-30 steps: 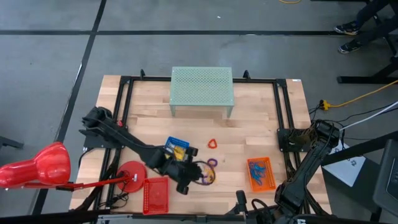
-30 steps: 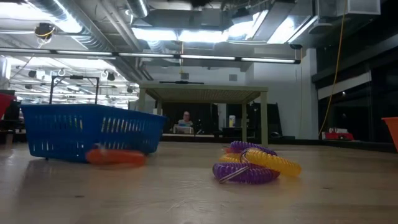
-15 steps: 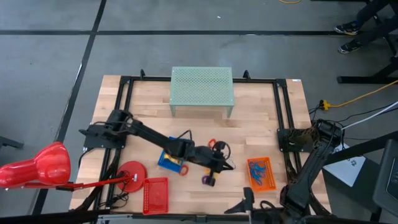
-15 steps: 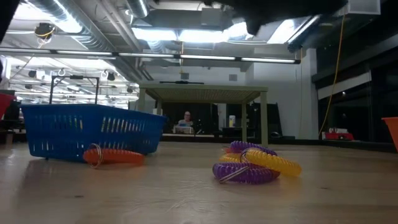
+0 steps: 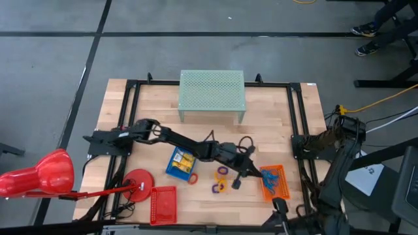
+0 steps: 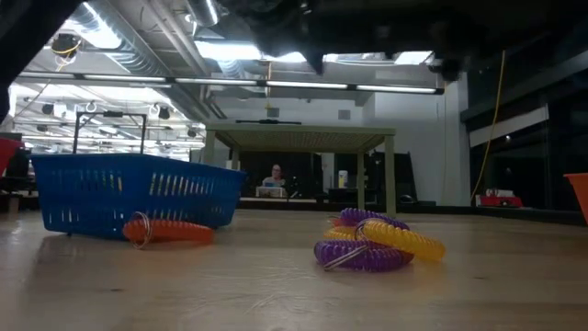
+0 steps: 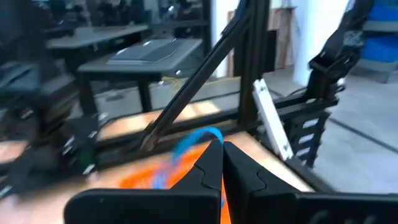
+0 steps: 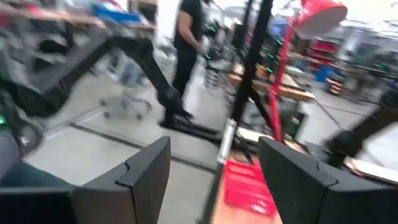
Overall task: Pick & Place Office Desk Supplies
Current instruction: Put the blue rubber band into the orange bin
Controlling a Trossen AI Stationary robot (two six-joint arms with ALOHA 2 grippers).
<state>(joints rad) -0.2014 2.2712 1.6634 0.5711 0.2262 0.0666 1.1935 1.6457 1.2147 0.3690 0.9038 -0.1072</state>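
Note:
My left gripper [image 5: 251, 173] reaches across the table to the left edge of the orange tray [image 5: 285, 171], which holds blue loops. In the left wrist view it [image 7: 221, 152] is shut with a thin blue loop [image 7: 189, 142] beyond its fingertips, in the orange tray [image 7: 143, 177]. An orange coil loop [image 6: 170, 230] lies on the table beside the blue tray [image 6: 129, 193]. Purple and yellow coil loops [image 6: 377, 244] lie in a small heap on the wood. The blue tray [image 5: 171, 171] holds yellow items. My right gripper [image 8: 211, 168] is open near the table's near edge [image 5: 282, 210]. My left gripper holds nothing between its two shut fingers. One curved end of the loop [image 7: 198, 137] shows past the fingertips. The loop is still in the orange tray. The fingers themselves hide part of the loop.
A green mesh stand [image 5: 212, 94] sits at the far side. The red tray [image 5: 163, 203] and the red desk lamp [image 5: 46, 173] are at the near left. A black frame [image 5: 297, 117] borders the table. Bare wood lies between the stand and the trays.
My left gripper has swung from the blue tray toward the table's right, past the purple and yellow loops, to the orange tray's left edge. My right gripper has shifted toward the table's right along the near edge.

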